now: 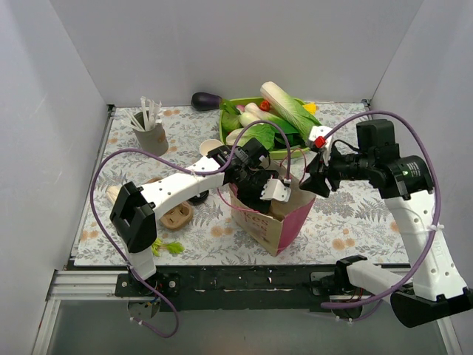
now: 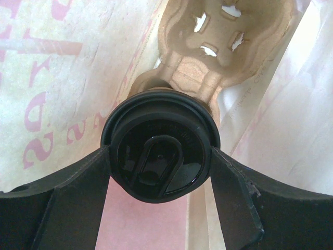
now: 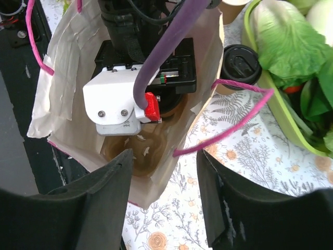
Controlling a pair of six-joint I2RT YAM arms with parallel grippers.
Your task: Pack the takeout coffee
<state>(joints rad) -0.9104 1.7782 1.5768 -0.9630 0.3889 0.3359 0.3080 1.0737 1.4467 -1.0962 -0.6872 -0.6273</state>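
In the left wrist view a takeout coffee cup (image 2: 156, 130) with a round black lid sits between my left gripper's (image 2: 160, 156) two fingers. Both pads press the lid's rim. It is down inside a white-lined pink paper bag (image 1: 284, 222), just over a brown moulded-pulp tray (image 2: 208, 73) at the bag's bottom. My right gripper (image 3: 163, 156) hangs open above the bag's right edge, with the loose pink handle (image 3: 229, 122) crossing between its fingers. A second lidded cup (image 3: 241, 63) stands on the table beside the bag.
A green basket of vegetables (image 1: 240, 105) stands behind the bag, with an eggplant (image 1: 205, 100) to its left. A grey cup of white sticks (image 1: 150, 133) is at the back left. An open tan cup (image 1: 211, 148) stands near the left arm. White walls enclose the table.
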